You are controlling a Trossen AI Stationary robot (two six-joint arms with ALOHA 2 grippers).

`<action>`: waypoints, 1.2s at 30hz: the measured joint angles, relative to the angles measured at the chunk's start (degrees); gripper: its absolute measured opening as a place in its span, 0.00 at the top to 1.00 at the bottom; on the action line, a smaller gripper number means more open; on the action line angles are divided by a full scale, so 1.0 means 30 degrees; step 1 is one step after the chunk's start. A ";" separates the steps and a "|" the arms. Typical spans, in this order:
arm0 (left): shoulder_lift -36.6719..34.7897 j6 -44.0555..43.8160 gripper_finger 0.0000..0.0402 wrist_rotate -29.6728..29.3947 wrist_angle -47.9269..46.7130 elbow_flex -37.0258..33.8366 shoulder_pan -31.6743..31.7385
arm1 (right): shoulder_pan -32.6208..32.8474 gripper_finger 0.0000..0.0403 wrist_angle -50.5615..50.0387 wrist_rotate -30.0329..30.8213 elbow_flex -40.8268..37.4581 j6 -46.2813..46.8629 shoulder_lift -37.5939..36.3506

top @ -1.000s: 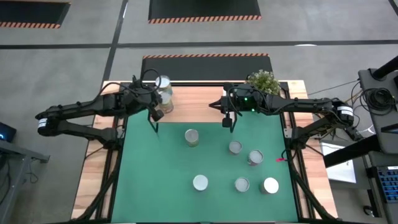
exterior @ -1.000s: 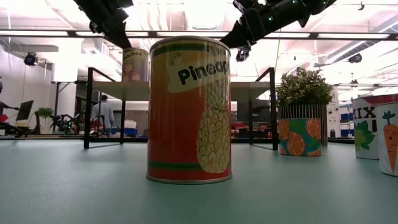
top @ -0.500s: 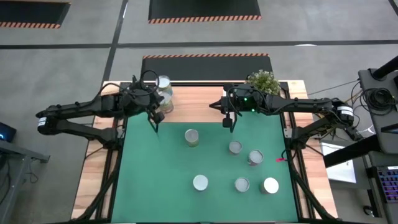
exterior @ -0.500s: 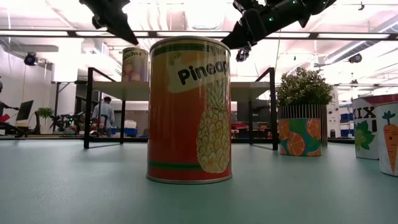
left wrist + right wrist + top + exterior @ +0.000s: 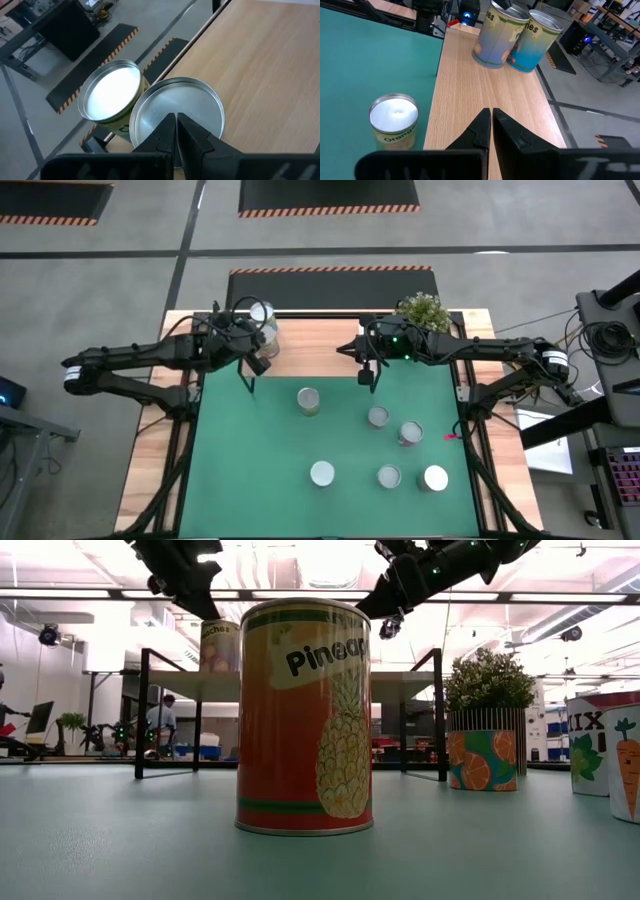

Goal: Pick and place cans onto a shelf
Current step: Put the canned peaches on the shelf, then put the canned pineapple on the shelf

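On the counter's green mat [image 5: 250, 480] a can marked "Pinea…" [image 5: 304, 715] with a pineapple stands nearest, an orange-printed can [image 5: 481, 760] farther back. Beyond, on the light-wood shelf [image 5: 310, 345], two cans [image 5: 512, 37] sit touching at its left end. The left hand [image 5: 176, 131], pinched narrow, hangs over them; the right hand [image 5: 487, 125], also pinched, hovers mid-shelf. A person [image 5: 166, 720] stands in the bright workshop behind.
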 joint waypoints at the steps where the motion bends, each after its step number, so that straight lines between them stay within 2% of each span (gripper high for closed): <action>1: 0.0000 -0.0050 1.00 0.0000 -0.0009 0.0000 0.0000 | -0.0002 0.98 0.0007 0.0006 0.0000 0.0000 0.0000; 13: -0.0204 -0.0440 1.00 0.0109 0.0023 0.0236 -0.0250 | -0.0002 0.98 -0.0100 0.0005 0.0000 -0.0016 0.0000; 19: -0.0570 -0.0520 1.00 0.0095 0.0512 0.0417 -0.1401 | -0.0002 0.98 -0.0197 -0.0002 0.0000 0.0075 0.0000; 25: -0.0699 -0.0533 1.00 0.0039 0.2410 -0.0290 -0.4352 | 0.0226 0.98 -0.0806 -0.0097 0.0000 0.1302 0.0000; 29: -0.0692 0.0049 1.00 -0.0003 0.3638 -0.0682 -0.7004 | 0.1271 0.98 -0.1477 -0.0104 -0.0007 0.2600 0.0000; 36: -0.0899 0.5639 1.00 0.0055 0.7509 -0.1988 -1.1566 | 0.4528 0.98 -0.2565 -0.0094 0.0454 0.5238 -0.0024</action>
